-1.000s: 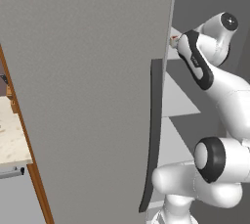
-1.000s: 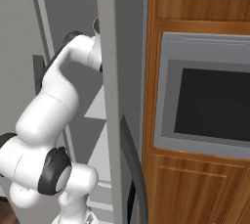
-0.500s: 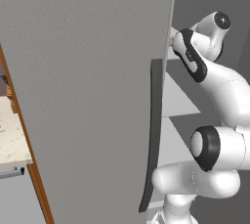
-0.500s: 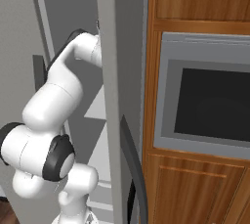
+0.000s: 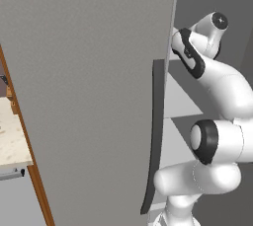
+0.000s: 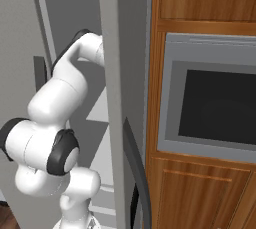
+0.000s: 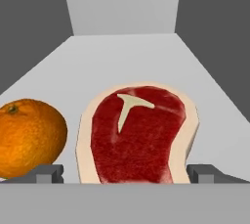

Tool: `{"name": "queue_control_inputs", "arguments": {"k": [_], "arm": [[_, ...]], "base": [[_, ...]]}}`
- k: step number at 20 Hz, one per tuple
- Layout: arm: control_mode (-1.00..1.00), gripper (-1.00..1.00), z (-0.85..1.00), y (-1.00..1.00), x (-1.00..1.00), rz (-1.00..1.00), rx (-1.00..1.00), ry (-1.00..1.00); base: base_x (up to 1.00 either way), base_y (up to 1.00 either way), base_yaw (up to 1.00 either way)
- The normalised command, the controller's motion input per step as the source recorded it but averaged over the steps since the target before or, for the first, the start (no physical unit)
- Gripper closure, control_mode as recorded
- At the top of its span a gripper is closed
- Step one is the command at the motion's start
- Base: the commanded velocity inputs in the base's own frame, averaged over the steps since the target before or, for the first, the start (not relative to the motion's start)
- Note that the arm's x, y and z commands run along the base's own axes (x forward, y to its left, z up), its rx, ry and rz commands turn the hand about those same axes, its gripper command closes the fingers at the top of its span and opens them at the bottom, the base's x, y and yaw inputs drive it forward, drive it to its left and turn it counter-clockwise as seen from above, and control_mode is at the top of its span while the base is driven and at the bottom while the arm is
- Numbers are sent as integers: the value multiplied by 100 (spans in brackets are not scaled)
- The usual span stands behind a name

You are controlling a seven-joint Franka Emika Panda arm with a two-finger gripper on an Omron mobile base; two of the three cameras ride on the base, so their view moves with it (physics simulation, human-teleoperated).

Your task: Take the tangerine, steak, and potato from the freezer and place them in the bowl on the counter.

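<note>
Your gripper [image 7: 125,174] is wide open and holds nothing; the arm has pushed a bit deeper into the freezer [image 5: 89,96], so a grab looks close. The steak [image 7: 138,135] lies flat between the fingertips at the shelf's [image 7: 127,56] front edge, long side pointing toward the back. The tangerine [image 7: 30,137] sits just beside it.

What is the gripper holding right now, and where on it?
Nothing. The gripper is open, its fingertips apart on either side of the steak, without gripping it.
</note>
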Motion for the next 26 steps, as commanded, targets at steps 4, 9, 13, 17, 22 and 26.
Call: {"name": "queue_control_inputs", "arguments": {"k": [4,9,13,17,22,26], "arm": [[-100,100,-12,0,13,0,0,1],[-100,100,-16,0,12,0,0,1],[-100,100,-12,0,2,0,0,0],[-100,100,0,0,-18,0,0,0],[-100,100,0,0,-79,-1,0,-5],[-100,100,4,14,-100,-3,0,-10]], "base": [[0,0,0],[0,0,0],[0,0,0],[0,0,0],[0,0,0],[0,0,0]]}}
